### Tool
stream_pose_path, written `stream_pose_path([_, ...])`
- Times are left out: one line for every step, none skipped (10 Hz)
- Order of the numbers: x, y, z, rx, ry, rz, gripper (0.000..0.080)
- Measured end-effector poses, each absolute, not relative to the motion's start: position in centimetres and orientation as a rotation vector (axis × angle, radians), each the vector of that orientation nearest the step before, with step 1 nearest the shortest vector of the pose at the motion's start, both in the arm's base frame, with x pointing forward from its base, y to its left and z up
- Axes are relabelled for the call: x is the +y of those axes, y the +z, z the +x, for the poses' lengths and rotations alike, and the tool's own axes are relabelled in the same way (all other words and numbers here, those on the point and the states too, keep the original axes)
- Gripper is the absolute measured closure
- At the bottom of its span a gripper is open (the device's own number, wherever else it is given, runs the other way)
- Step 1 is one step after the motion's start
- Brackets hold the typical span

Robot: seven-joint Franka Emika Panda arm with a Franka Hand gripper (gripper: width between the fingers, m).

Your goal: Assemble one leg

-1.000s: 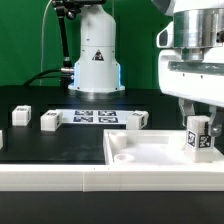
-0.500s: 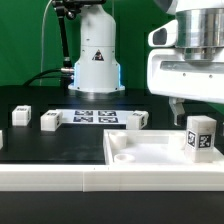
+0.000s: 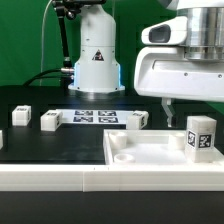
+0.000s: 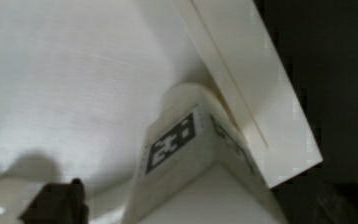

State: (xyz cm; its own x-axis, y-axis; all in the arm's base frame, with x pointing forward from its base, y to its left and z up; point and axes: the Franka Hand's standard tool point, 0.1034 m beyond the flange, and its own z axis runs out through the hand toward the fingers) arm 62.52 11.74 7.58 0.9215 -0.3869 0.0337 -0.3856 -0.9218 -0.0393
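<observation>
A leg (image 3: 200, 135), a small white post with a black-and-white tag, stands upright in the corner of the large white tabletop (image 3: 150, 152) at the exterior view's right. My gripper (image 3: 190, 106) is open and empty just above the leg, clear of it; one finger (image 3: 167, 107) hangs beside it. In the wrist view the leg (image 4: 190, 140) shows from above between my spread fingers (image 4: 55, 200), next to the tabletop's raised edge (image 4: 247, 80).
Four more white legs (image 3: 21, 115) (image 3: 50, 121) (image 3: 137, 120) lie on the black table around the marker board (image 3: 95, 117). The arm's base (image 3: 97, 55) stands behind them. A white rail (image 3: 60, 178) runs along the front.
My gripper has let go of the upright leg. The leg stays standing in the tabletop's corner.
</observation>
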Motion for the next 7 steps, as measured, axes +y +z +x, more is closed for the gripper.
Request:
stream_pose_path([11.9,7.6,62.6,0.543,-0.07,-3.062,0.015])
stream_pose_path([11.8,7.6,62.7,0.429,-0.097,-3.079,0.015])
stream_pose_path([11.6,7.5,62.8,0.319,-0.132,-3.092,0.0151])
stream_pose_path([11.6,7.5,62.8,0.229,-0.133,-3.102,0.0151])
stream_pose_path([11.3,7.5,63.1,0.145,-0.178,-3.106,0.015])
stream_pose_path([10.8,7.2,62.9,0.078,-0.223,-3.11,0.015])
stream_pose_path([10.5,6.8,62.5,0.088,-0.222,-3.112,0.015])
